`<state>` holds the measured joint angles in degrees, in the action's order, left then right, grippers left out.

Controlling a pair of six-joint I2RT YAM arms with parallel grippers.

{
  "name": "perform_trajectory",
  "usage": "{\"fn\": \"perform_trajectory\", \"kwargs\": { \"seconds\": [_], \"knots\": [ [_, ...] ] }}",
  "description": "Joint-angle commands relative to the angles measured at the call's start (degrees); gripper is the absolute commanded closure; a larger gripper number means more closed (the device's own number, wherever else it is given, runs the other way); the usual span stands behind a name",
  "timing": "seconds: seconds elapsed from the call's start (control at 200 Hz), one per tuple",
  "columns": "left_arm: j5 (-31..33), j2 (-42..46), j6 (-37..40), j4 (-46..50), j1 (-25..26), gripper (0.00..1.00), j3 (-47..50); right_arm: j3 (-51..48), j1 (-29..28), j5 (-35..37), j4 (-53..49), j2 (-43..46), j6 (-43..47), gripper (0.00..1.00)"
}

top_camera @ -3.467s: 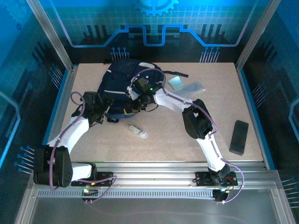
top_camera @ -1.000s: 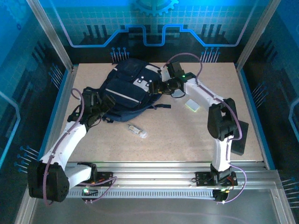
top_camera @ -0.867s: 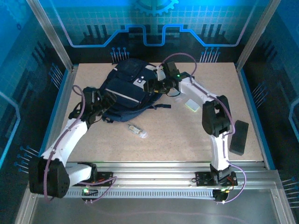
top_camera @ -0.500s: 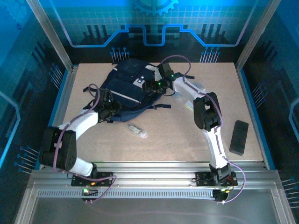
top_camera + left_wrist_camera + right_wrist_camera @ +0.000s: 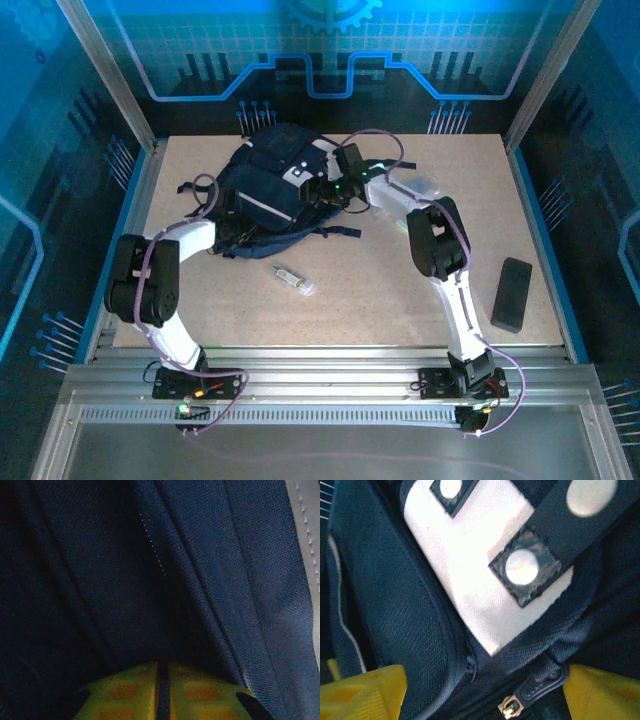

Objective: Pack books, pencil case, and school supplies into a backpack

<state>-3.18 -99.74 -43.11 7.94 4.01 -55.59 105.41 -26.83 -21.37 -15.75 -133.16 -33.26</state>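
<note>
**Left end effector clenched at the backpack's near edge, right one spread over the zip**

Nearest the arm bases, the clear tube (image 5: 293,280) lies alone on the desk (image 5: 380,310), where it lay a second ago. A black block (image 5: 510,293) sits toward 4 o'clock near the desk's edge.

A second ago the left end effector (image 5: 236,232) stood at the 8 o'clock edge of the backpack (image 5: 268,185). Its arm has since folded and brought it against the bag's 7 o'clock edge. In the left wrist view its yellow fingers (image 5: 120,697) are clenched to a thin dark slit, hard against navy fabric. Whether a fold is nipped between them cannot be told.

The backpack lies left of centre, hardly shifted. The right end effector (image 5: 318,192) has slid from the bag's 3 o'clock rim further onto it. Its jaws are spread wide and released, with the zipper pull (image 5: 510,707) between them.

At 2 o'clock of the bag, past the right forearm, lies the pencil case (image 5: 424,184).
</note>
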Motion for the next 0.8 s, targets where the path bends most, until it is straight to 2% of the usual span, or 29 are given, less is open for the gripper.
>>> {"fn": "perform_trajectory", "kwargs": {
  "seconds": [0.0,0.175,0.23,0.315,0.465,0.565,0.68,0.795],
  "knots": [
    [4.6,-4.6,3.4,2.3,-1.1,0.85,-3.6,-5.7,-2.4,-12.4,8.2,6.4,-4.9,0.18],
    [5.2,-5.2,5.9,4.9,-3.3,0.82,-6.9,-17.4,-2.4,-19.6,22.4,16.2,-7.5,0.18],
    [6.2,-4.4,7.3,5.9,-3.5,0.8,-7.4,-19.6,-2.0,-21.3,23.7,18.2,-7.0,0.18],
    [6.9,-3.2,9.4,7.9,-3.6,0.74,-8.2,-21.7,-0.4,-21.2,21.5,20.2,-5.0,0.18],
    [5.1,0.3,11.7,9.9,-3.4,0.61,-9.0,-22.0,3.2,-12.8,13.2,19.9,-3.0,0.2],
    [2.7,3.0,12.1,11.8,-2.6,0.54,-9.5,-19.3,3.5,-8.5,9.8,17.6,-0.2,0.2],
    [0.2,6.6,10.1,12.5,-0.8,0.49,-8.7,-13.6,3.2,-7.1,6.4,13.1,2.3,0.2],
    [-3.4,8.3,4.9,8.3,-0.1,0.47,-5.3,-8.4,3.0,-6.5,4.6,8.7,3.9,0.2]
  ]
}}
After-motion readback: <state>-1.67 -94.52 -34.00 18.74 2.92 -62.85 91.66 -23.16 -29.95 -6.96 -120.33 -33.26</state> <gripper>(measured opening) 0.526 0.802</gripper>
